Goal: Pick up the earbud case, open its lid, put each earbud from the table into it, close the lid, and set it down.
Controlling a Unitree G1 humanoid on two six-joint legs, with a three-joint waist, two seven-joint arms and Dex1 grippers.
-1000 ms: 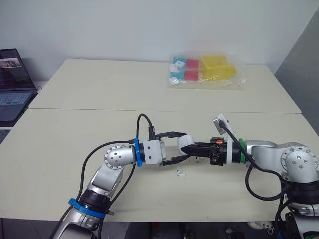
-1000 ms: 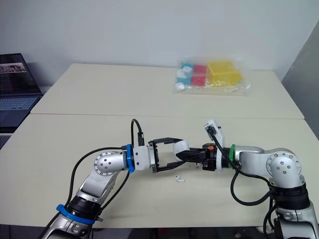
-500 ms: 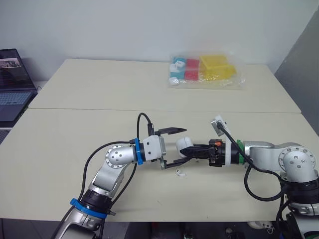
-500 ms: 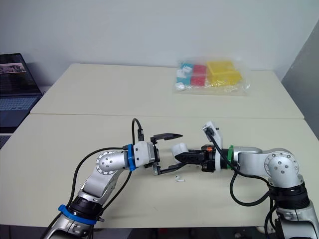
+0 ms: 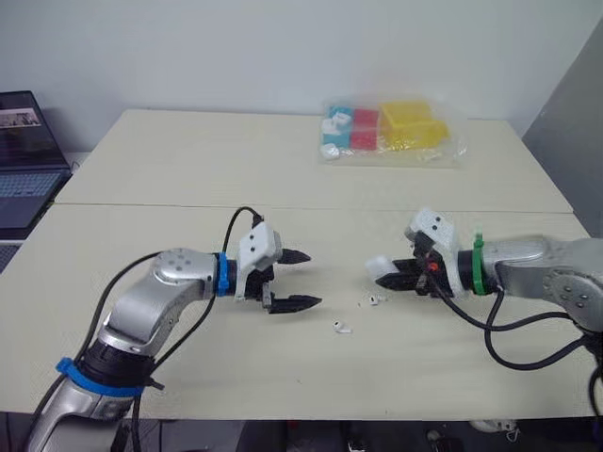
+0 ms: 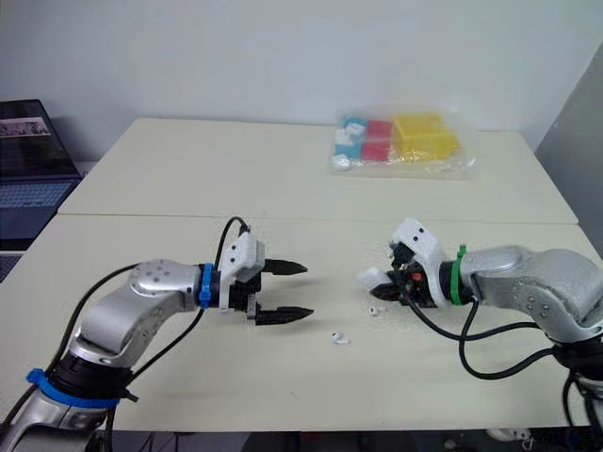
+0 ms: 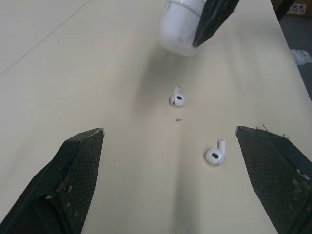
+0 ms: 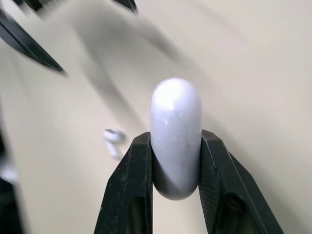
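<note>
My right gripper (image 5: 388, 278) is shut on the white earbud case (image 5: 379, 268), held just above the table right of centre; in the right wrist view the case (image 8: 175, 131) sits between the two black fingers (image 8: 127, 190). Its lid looks closed. Two white earbuds lie on the table: one (image 5: 374, 299) just below the case, the other (image 5: 340, 327) nearer the front edge. Both earbuds (image 7: 177, 96) (image 7: 215, 154) lie ahead of the left gripper's spread fingers in the left wrist view. My left gripper (image 5: 298, 279) is open and empty, a short way to the left of them.
A clear bag (image 5: 388, 134) with blue, red and yellow boxes lies at the back right of the table. A laptop (image 5: 24, 160) stands off the table's left side. A seam (image 5: 311, 209) runs across between the two tabletops.
The two grippers have drawn apart: the left one pulled back to the left, open, and the right one moved right with the case. The earbuds stayed put.
</note>
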